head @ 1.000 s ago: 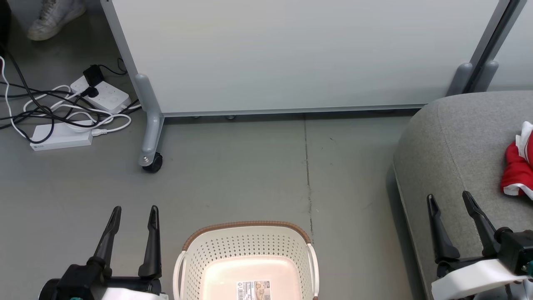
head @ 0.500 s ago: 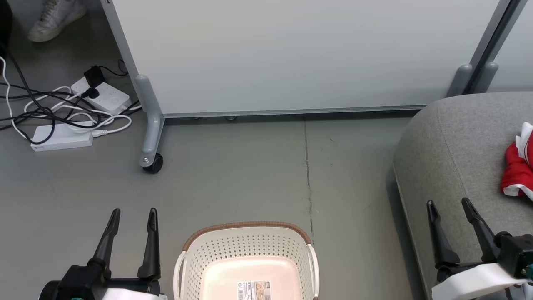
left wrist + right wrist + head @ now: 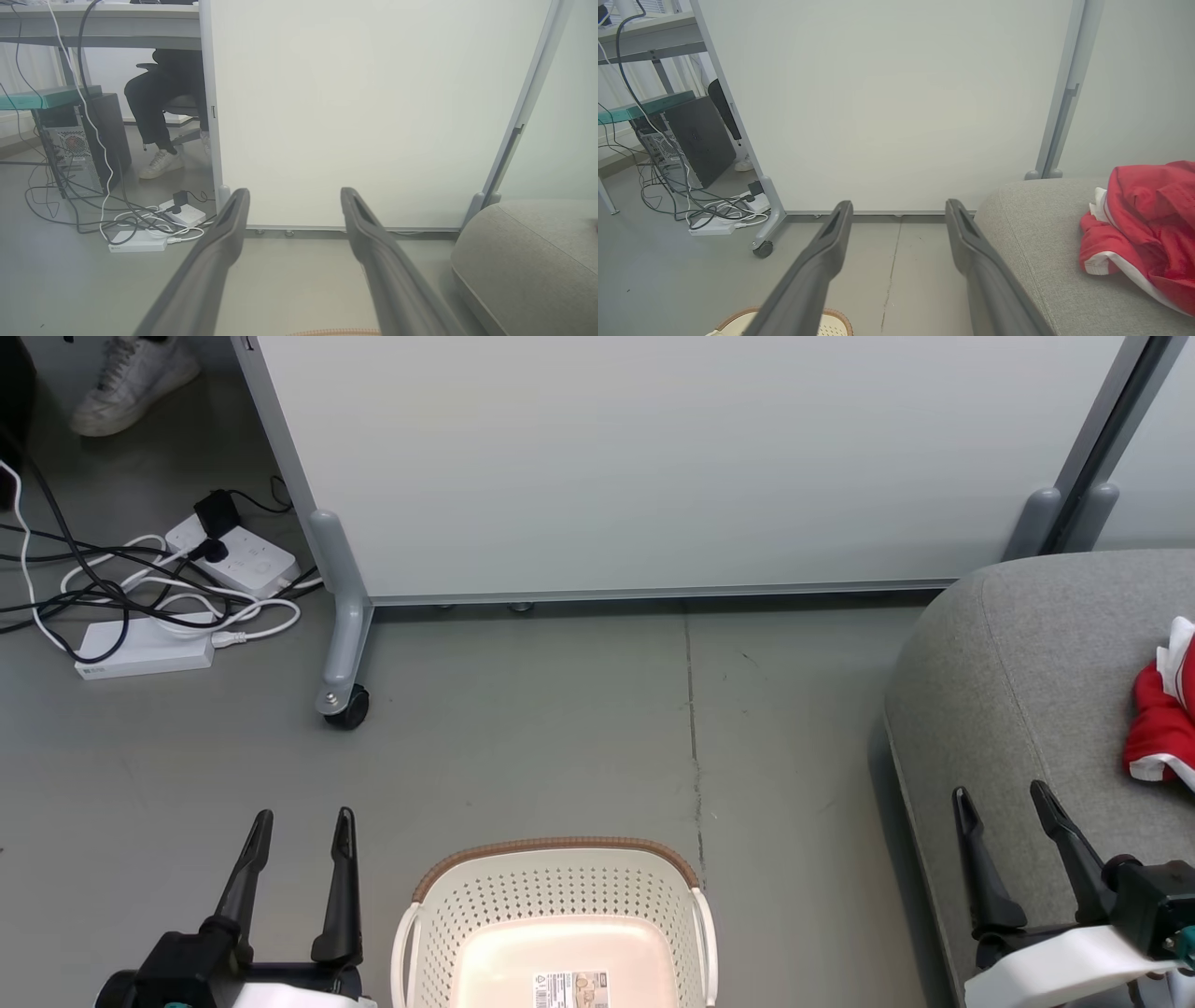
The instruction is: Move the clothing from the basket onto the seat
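Because the head view ends at its right edge, the clothing (image 3: 1162, 728) is cut off there. A crumpled fold of soft red fabric with white trim is seen lying on the seat (image 3: 1018, 691), at the right of the frame. In the right wrist view more of it is shown as a rumpled red heap with a white stripe, and any print is hidden in the folds.

The basket (image 3: 553, 847) is cropped by the bottom edge at lower centre. Cream perforated walls, a brown rim and white handles are seen, with a smooth pale bottom bearing a label (image 3: 570, 989) too small to read. The seat is a grey woven cushion with a rounded corner and a stitched seam.

At lower left, the left tool (image 3: 304, 814) is held spread and empty over the grey floor (image 3: 560, 728), beside the basket. At lower right, the right tool (image 3: 999, 790) is likewise spread, in front of the seat's edge.

The top of the frame is taken by a pale partition panel (image 3: 653, 457) on a castor (image 3: 347, 717). At upper left, white power strips (image 3: 145, 649) lie among tangled cables, and a white shoe (image 3: 135, 383) is cut off by the top edge. In the left wrist view, a seated person (image 3: 149, 98) is partly hidden by the panel, beside a computer tower (image 3: 79, 149).
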